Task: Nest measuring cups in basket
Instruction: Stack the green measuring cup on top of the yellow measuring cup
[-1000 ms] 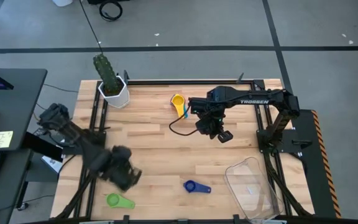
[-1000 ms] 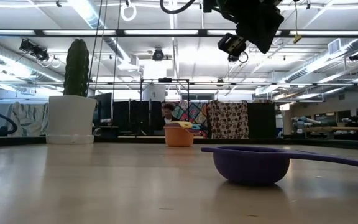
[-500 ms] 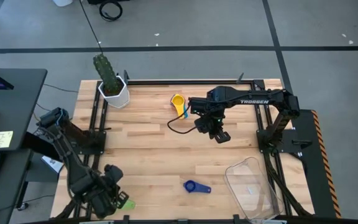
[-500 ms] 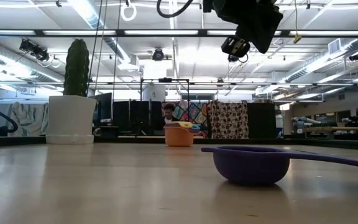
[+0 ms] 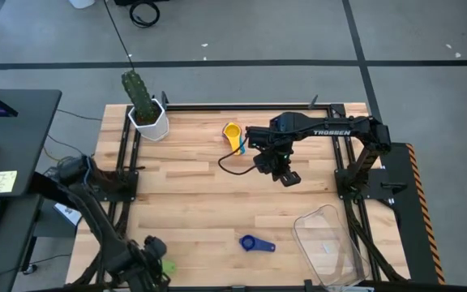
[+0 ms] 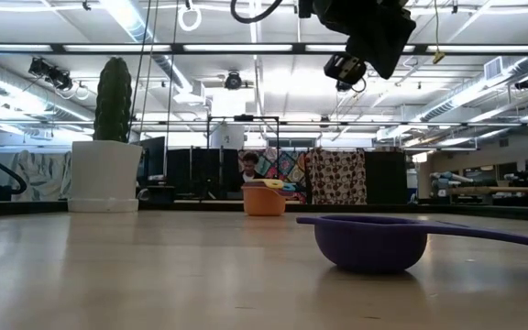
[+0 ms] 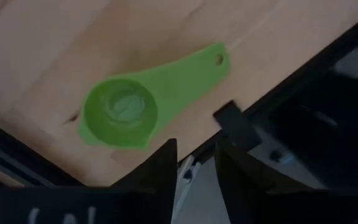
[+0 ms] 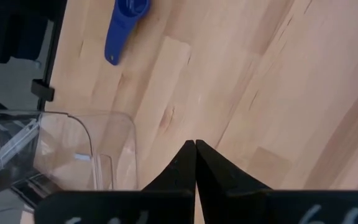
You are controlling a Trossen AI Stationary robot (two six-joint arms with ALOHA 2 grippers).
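Observation:
A green measuring cup (image 7: 120, 113) lies mouth up at the table's near left corner, its flat handle (image 7: 197, 65) along the near edge. My left gripper (image 7: 194, 168) hangs open just above it, pointing down, with its fingers beside the bowl and over the table's edge; in the high view the left gripper (image 5: 148, 261) hides most of the green cup (image 5: 168, 265). A blue cup (image 5: 254, 242) rests mouth up near the front centre. A nested stack of cups, yellow on top (image 5: 232, 133), stands at the far centre. The clear basket (image 5: 327, 242) sits at the near right. My right gripper (image 8: 196, 152) hangs shut above the table's middle.
A white hexagonal pot with a cactus (image 5: 146, 113) stands at the far left corner. A black cable (image 5: 232, 166) loops below the right arm. Bare wood lies between the blue cup (image 6: 369, 240) and the stack (image 6: 264, 197). Black frame rails border the table.
My left gripper has swung toward the table's near left corner and come down over the green cup, which has not moved. The right arm has stayed where it was.

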